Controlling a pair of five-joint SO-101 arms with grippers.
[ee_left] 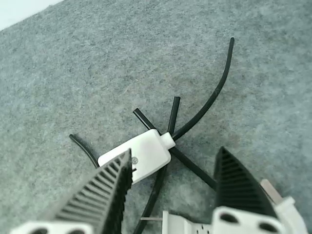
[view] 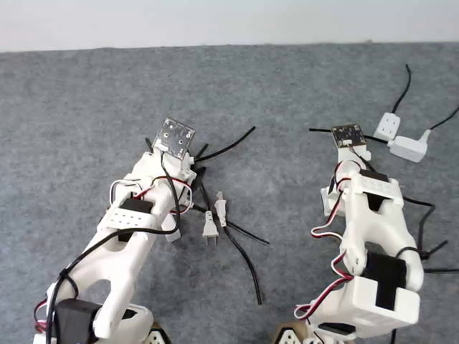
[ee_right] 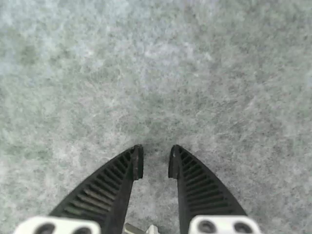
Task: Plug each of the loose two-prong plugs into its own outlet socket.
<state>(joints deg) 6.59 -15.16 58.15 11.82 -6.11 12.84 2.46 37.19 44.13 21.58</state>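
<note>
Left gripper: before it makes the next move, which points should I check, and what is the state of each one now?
1. Left gripper open: ok, its fingers are wide apart.
2. Target centred between the fingers: not ok, the white connector lies off centre, beside one finger.
3. Connector is a plug or a socket: cannot tell, its face is hidden.
4. Cables free: not ok, black cables cross at the connector.
5. Loose plugs free to pick: ok, the first plug and the second plug lie side by side on the mat.
6. Right gripper empty: ok, slightly open over bare mat.
</note>
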